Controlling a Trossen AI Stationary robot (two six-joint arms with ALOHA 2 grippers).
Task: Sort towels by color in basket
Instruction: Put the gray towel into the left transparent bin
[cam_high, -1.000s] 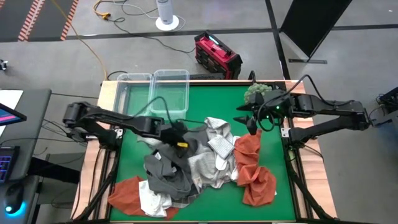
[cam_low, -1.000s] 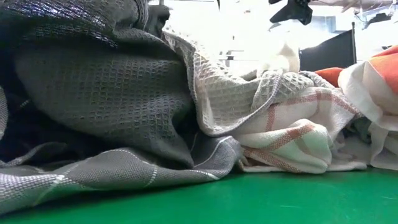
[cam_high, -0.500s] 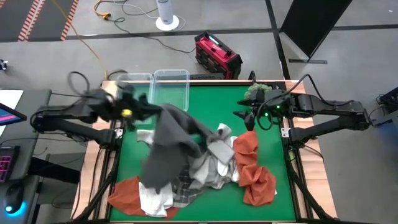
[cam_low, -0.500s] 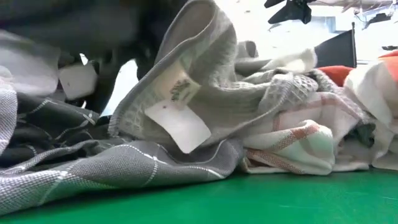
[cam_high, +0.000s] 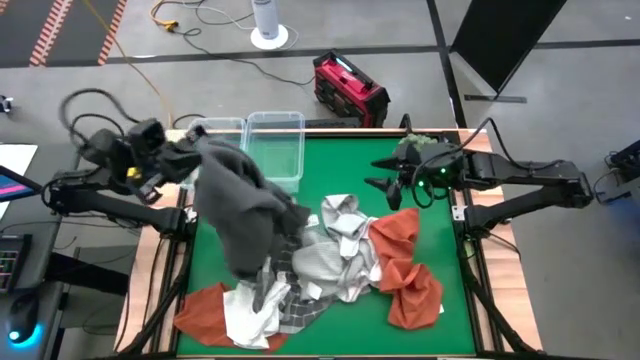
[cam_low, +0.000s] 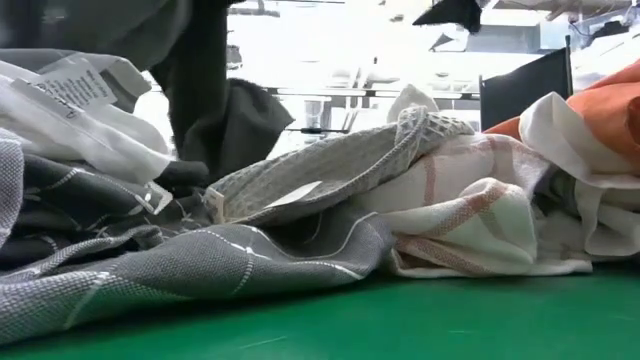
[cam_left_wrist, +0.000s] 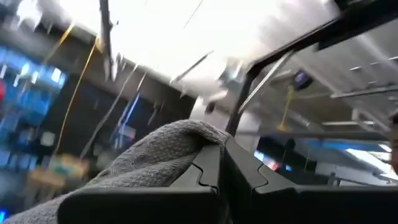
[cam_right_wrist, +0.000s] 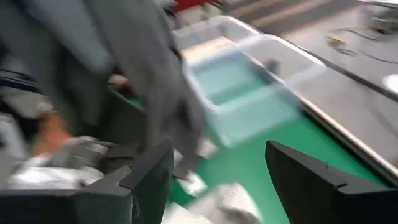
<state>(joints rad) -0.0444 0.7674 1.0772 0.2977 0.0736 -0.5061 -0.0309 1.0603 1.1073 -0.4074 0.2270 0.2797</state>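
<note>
My left gripper (cam_high: 188, 160) is raised by the table's far left corner, shut on a dark grey towel (cam_high: 240, 215) whose hanging body also shows in the low view (cam_low: 200, 90). On the green table lies a pile: a light grey waffle towel (cam_high: 335, 255), a checked grey one (cam_low: 150, 270), a white one (cam_high: 245, 320), and rust-orange ones (cam_high: 405, 265) (cam_high: 200, 305). My right gripper (cam_high: 385, 185) hovers open over the far right of the table, beyond the orange towel, its fingers wide apart (cam_right_wrist: 217, 180). My left gripper pinches the dark grey towel by a bunched fold at its upper end (cam_left_wrist: 174, 146) between the two shut fingers (cam_left_wrist: 208, 177). The towel hangs slanting down from the hold toward the table's middle, and its lower end (cam_high: 255, 275) rests on the pile.
Two clear plastic bins (cam_high: 275, 145) (cam_high: 205, 135) stand at the far left edge, right beside the lifted towel. A green spiky ball (cam_high: 412, 148) sits at the far right corner behind my right gripper. Bare green table (cam_high: 330, 165) lies between the bins and the right gripper.
My left gripper has risen from the pile and swung toward the far left corner, drawing the dark grey towel up with it. The towel's upper part has lifted clear while its lower end trails on the pile; the light grey towel beneath has been uncovered and has slumped.
</note>
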